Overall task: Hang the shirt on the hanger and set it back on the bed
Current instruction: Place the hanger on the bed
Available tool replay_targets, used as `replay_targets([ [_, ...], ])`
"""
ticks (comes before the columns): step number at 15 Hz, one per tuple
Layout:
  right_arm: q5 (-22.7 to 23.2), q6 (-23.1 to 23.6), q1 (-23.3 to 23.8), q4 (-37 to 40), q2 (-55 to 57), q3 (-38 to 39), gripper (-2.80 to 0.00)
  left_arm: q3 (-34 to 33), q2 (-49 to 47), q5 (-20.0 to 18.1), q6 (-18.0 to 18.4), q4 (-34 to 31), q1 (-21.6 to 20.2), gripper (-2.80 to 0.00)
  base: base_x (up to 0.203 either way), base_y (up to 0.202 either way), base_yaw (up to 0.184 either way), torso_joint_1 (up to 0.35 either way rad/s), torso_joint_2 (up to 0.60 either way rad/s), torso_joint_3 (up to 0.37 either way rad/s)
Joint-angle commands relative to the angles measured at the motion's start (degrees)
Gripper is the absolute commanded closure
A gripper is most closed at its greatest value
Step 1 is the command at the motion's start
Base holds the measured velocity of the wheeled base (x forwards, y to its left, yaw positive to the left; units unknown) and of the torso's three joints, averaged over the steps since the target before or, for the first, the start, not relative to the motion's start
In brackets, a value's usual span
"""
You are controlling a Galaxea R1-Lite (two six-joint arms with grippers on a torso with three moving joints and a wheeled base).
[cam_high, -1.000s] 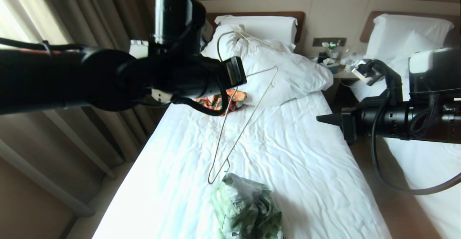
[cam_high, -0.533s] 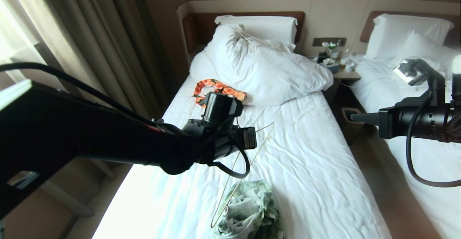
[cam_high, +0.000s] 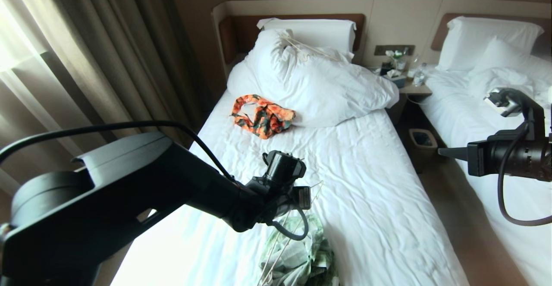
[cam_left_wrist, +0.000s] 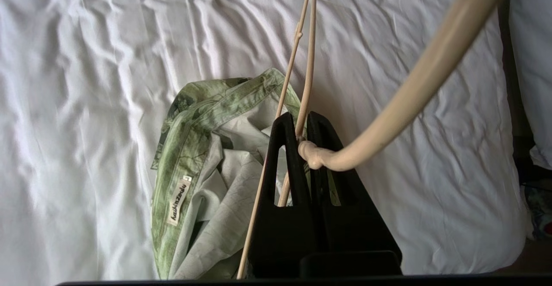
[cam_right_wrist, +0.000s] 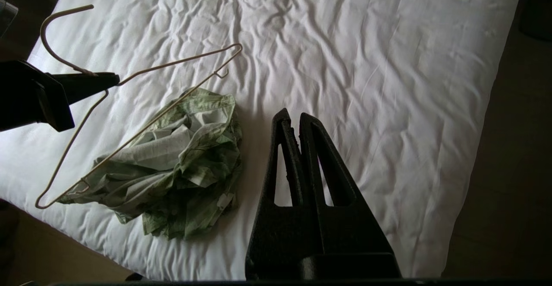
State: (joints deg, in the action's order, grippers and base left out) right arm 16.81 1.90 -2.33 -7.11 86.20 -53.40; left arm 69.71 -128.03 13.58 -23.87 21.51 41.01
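Bed (cam_high: 366, 191): wide, wrinkled white sheet, pillows (cam_high: 310, 79) heaped at the headboard; everything of the task lies on or over it.
Shirt (cam_right_wrist: 172, 165): a crumpled green-print heap near the foot edge of the bed, collar turned up, no opening spread for the hanger.
Hanger (cam_right_wrist: 142, 117): thin cream wire, held above the shirt, its lower corner touching or just over the cloth.
Left gripper (cam_left_wrist: 302, 124): fingers pressed together, pinching the hanger at the twisted neck under the hook.
Right gripper (cam_right_wrist: 291, 117): fingers pressed together on nothing, out beside the bed, well apart from the shirt.
Risk, hanger: the grip is narrow, so the wire could swivel or slip if its corner snags in a fold.
Risk, shirt: bunched as it is, the wire may only push the heap toward the bed's edge; it likely needs the right gripper to lift the collar.
Label (cam_left_wrist: 178, 201): white neck tag with dark lettering, too small to read surely.
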Motion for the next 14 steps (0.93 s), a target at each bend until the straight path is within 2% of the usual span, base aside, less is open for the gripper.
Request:
replay_targets([
  [1,0.01,0.12,1.07,0.12,1.17,0.75,0.0,0.07,-2.87,-0.11,-0.3,0.97,-0.85,0.0,0.0,0.0,0.0,0.0,0.0,0.0],
  [4,-0.38,0.25,2.61,0.34,2.22,1.18,0.0,-0.26,-3.47,-0.61,-0.22,0.76,-1.42,0.0,0.0,0.0,0.0,0.0,0.0,0.0],
  [7,-0.48,1.92,2.95,0.43,2.13,1.37,0.0,-0.18,-4.34,-3.31,-0.04,0.36,-2.96,0.0,0.0,0.0,0.0,0.0,0.0,0.0],
  [11,-0.73,2.76,2.95,0.43,1.87,1.37,0.0,-0.14,-3.52,-11.68,-0.05,-5.8,-4.51,0.0,0.0,0.0,0.0,0.0,0.0,0.0],
  [14,-0.73,2.87,3.74,0.43,1.69,1.37,0.0,-0.18,-0.91,-13.23,0.2,-9.3,-4.65,0.0,0.0,0.0,0.0,0.0,0.0,0.0],
])
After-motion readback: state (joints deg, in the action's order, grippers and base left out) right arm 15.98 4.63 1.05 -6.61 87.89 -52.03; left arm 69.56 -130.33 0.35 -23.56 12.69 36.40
